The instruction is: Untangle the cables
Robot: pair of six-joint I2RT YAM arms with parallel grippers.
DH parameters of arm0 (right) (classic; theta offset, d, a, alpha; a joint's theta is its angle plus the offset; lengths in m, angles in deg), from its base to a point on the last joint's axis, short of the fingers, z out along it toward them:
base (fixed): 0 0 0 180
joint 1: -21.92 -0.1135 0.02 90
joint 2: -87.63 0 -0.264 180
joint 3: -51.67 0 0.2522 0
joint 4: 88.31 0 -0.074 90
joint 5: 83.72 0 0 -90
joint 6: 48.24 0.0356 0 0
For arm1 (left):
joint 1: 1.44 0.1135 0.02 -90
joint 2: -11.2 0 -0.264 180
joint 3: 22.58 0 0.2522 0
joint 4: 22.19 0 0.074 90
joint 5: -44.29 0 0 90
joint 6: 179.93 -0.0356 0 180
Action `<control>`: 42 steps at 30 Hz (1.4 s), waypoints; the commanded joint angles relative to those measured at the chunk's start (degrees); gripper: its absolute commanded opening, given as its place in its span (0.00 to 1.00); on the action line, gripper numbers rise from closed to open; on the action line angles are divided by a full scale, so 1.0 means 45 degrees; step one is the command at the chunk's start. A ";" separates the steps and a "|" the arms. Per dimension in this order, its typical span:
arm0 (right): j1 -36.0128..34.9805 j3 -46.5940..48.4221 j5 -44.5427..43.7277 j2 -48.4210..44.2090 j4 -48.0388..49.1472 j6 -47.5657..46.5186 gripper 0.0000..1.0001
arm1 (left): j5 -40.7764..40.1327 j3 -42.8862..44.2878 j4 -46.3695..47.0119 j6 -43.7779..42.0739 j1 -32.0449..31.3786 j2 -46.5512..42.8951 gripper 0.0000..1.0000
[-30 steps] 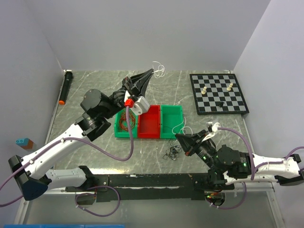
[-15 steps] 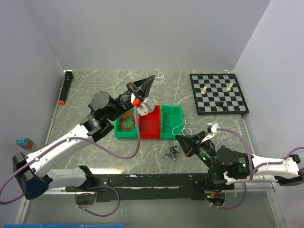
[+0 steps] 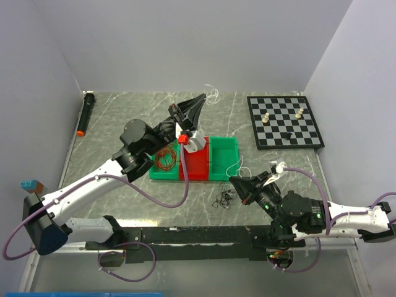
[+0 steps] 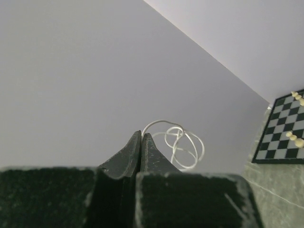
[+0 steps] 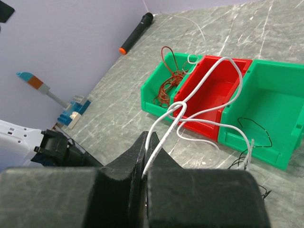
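The desk (image 3: 124, 117) has a grey-green top with a marble pattern, and pale lilac walls (image 3: 185, 43) close it on the left, far and right sides. In the middle of the desk three open bins stand touching in a row: a left green bin (image 3: 154, 173), a red bin (image 3: 197, 162) and a right green bin (image 3: 224, 154). The red-brown cables (image 3: 164, 159) lie as a bundle in the left green bin. One thin black cable (image 5: 254, 124) lies in the right green bin, and the other black cables (image 3: 223, 199) lie as a small tangle on the desk between this bin and the near edge. The left gripper (image 3: 199, 100) is raised above the far side of the desk with its jaws pressed together on a white loop (image 3: 212, 94), which hangs free in the air. The right gripper (image 3: 234, 179) is also raised, near the black tangle, and it is closed on a white strand (image 5: 178, 110) that curves up near the right green bin. A chessboard (image 3: 284, 121) with a few pieces lies in the far right corner. A black stick with an orange tip (image 3: 81, 114) lies along the left edge.
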 commanded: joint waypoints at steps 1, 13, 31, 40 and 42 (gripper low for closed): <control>-0.0092 -0.0183 -0.0250 -0.0284 -0.0125 0.0274 0.00 | 0.0373 0.0362 0.0914 -0.0631 -0.0070 -0.0242 0.01; -0.0092 -0.0164 -0.0387 -0.0518 -0.0477 0.0489 0.00 | -0.0270 -0.1083 -0.0980 -0.0320 -0.0070 -0.0848 0.01; -0.0092 -0.0359 -0.0621 -0.0792 -0.1101 0.1192 0.00 | -0.4490 -0.4033 -0.2622 0.2416 -0.0128 0.0869 0.01; -0.0092 -0.0457 -0.0875 -0.0851 -0.1355 0.1465 0.00 | -0.3907 -0.3626 -0.3637 0.2805 -0.0167 0.2528 0.01; -0.0092 -0.0398 -0.0914 -0.0870 -0.1511 0.1563 0.00 | -0.3866 -0.3372 -0.3813 0.3175 -0.0245 0.2919 0.01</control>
